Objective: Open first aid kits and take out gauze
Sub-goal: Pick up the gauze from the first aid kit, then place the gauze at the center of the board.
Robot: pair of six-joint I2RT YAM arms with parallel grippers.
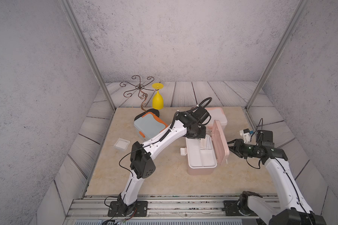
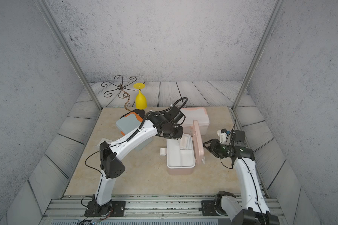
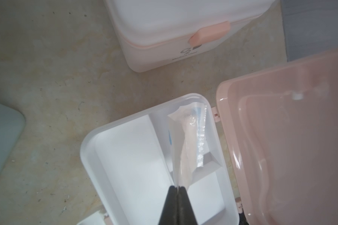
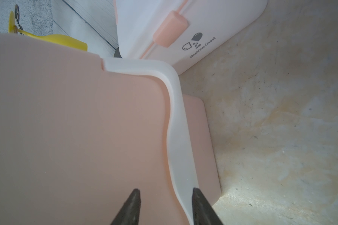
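Beige marbled tabletop, evenly lit. Grey plank-patterned panels border it behind and at both sides. Mottled grey walls rise beyond. Aluminium posts stand at its far corners.

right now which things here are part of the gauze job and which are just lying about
Job: open pink kit; shut white kit; grey-blue kit; held gauze packet in left gripper; loose gauze packet on the table; right gripper behind the pink lid.
Lying about: yellow goblet; wire stand.
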